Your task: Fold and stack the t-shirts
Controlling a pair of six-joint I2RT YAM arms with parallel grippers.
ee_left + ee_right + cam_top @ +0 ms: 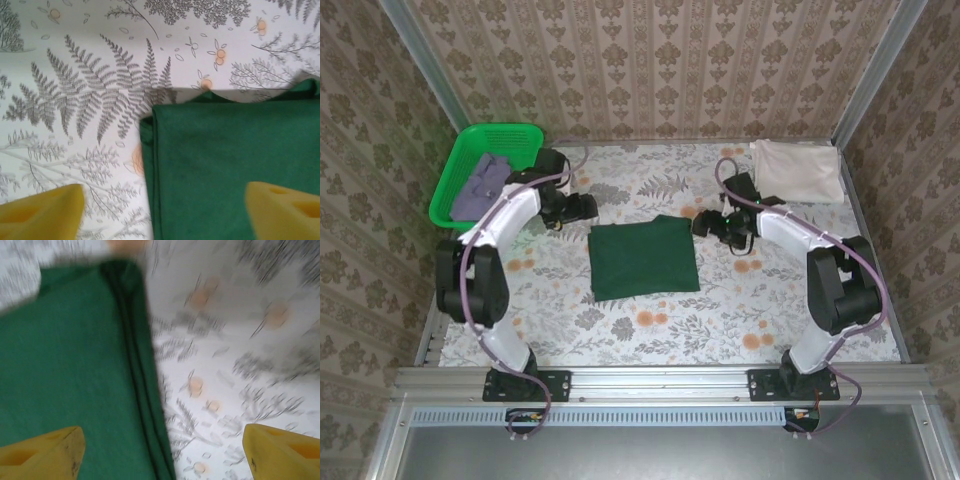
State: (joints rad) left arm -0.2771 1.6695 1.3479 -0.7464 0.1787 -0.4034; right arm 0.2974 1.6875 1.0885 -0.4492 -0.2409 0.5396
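Note:
The dark green t-shirt [642, 258] lies folded into a neat rectangle at the middle of the table. My left gripper [582, 207] hovers just off its far left corner, jaws open and holding nothing; its wrist view looks down on the shirt's folded corner [225, 170] between yellow fingertips [45, 212]. My right gripper [705, 222] hovers off the far right corner, also open and empty, with the shirt's folded edge [75, 390] between its fingertips. A cream-white t-shirt [798, 170] lies folded at the back right. A greyish-lavender t-shirt [483, 185] sits crumpled in the basket.
The bright green plastic basket [460, 165] stands at the back left corner. The table carries a fern-and-flower patterned cloth [740, 320]. Wallpapered walls with metal frame posts close in the back and sides.

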